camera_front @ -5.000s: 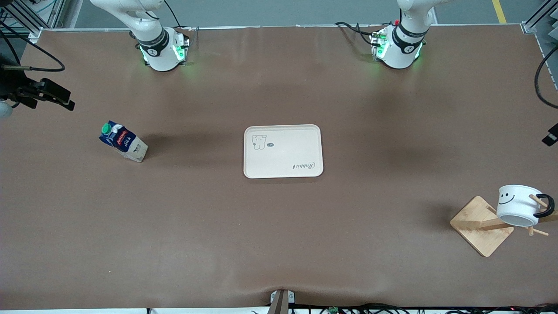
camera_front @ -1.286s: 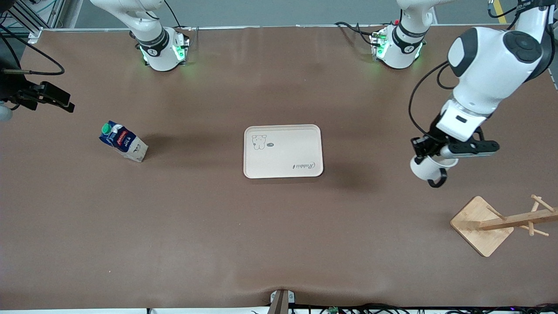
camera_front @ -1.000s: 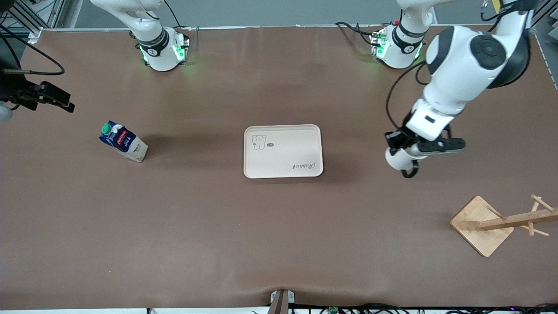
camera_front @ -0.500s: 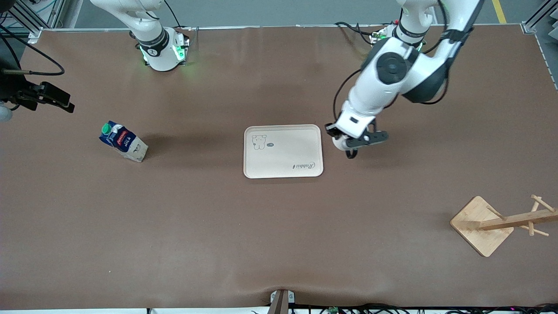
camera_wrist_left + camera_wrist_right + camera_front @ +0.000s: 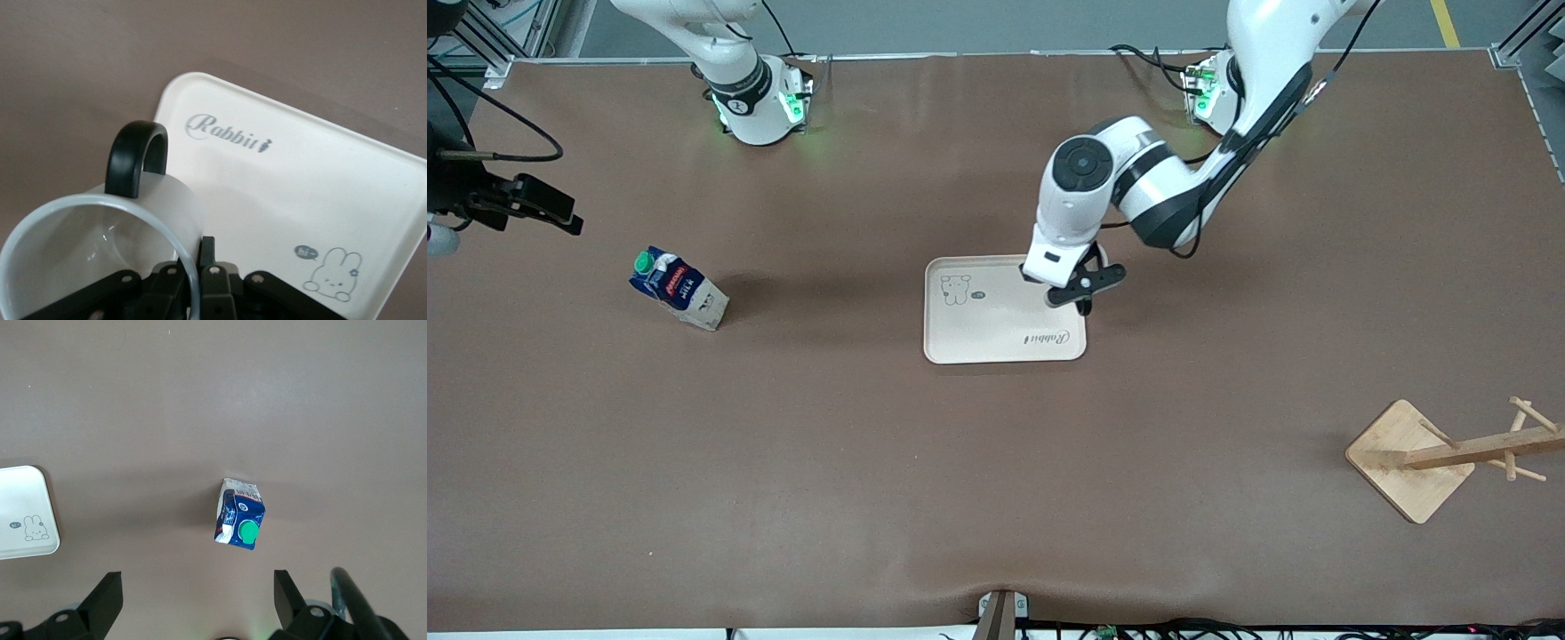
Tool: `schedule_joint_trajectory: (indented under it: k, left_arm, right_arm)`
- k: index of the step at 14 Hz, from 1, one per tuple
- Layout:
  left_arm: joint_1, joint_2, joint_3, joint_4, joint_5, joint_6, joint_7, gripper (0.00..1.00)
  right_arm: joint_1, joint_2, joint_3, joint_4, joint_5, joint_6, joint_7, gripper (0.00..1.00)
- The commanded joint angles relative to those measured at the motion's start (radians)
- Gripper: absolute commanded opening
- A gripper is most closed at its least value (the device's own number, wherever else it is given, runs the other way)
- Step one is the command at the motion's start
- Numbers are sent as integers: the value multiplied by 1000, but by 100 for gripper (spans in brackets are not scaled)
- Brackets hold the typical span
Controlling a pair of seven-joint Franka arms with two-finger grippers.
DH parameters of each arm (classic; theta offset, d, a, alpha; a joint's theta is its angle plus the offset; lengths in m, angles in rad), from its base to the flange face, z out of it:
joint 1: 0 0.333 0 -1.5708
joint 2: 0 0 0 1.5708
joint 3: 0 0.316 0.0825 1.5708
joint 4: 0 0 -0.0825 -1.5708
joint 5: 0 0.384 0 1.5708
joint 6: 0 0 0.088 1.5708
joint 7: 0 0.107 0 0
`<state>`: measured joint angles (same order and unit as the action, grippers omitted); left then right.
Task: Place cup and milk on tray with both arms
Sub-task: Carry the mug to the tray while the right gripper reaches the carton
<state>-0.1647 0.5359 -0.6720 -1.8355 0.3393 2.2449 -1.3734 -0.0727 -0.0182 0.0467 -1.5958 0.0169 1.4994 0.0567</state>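
My left gripper (image 5: 1080, 289) is shut on the rim of the white cup (image 5: 87, 233), whose black handle (image 5: 137, 157) points away from the fingers. One finger (image 5: 208, 248) is outside the wall; the other is hidden inside. It holds the cup over the edge of the cream tray (image 5: 996, 329) toward the left arm's end, by the "Rabbit" script (image 5: 227, 133). In the front view the hand hides most of the cup. The milk (image 5: 679, 289) stands on the table toward the right arm's end. My right gripper (image 5: 197, 603) is open, high over the table beside the milk (image 5: 239, 520).
A wooden cup rack (image 5: 1409, 458) with bare pegs stands at the left arm's end, nearer the front camera. A corner of the tray (image 5: 23, 513) shows in the right wrist view. Brown table (image 5: 871, 462) lies around the tray.
My left arm has lifted the cup off the wooden rack and swung it across the table to the tray. The milk and tray have not moved. The right arm has barely moved.
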Motion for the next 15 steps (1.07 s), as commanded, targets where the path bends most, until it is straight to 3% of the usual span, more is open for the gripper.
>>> schedule_joint_trajectory:
  k: [1, 6, 10, 11, 13, 15]
  left_arm:
    - [-48, 139, 8, 145, 79, -16, -88, 0]
    - [-90, 187, 45, 140, 165, -16, -200, 0]
    - [-98, 193, 46, 139, 165, -16, -210, 0]
    - [-96, 194, 46, 144, 165, -16, -207, 20]
    - [-93, 190, 46, 150, 171, -16, -184, 100]
    - [-84, 182, 46, 180, 181, -25, -191, 100]
  right_arm:
    - [-9, 50, 10, 56, -5, -13, -14, 100]
    - [-32, 230, 7, 105, -44, -7, -179, 100]
    - [-24, 251, 7, 103, -55, 9, -201, 100]
    - [-27, 256, 9, 105, -46, 10, -201, 100]
    - [-47, 280, 7, 94, 7, 18, -186, 100]
    - [-84, 316, 5, 77, 49, -33, -102, 100]
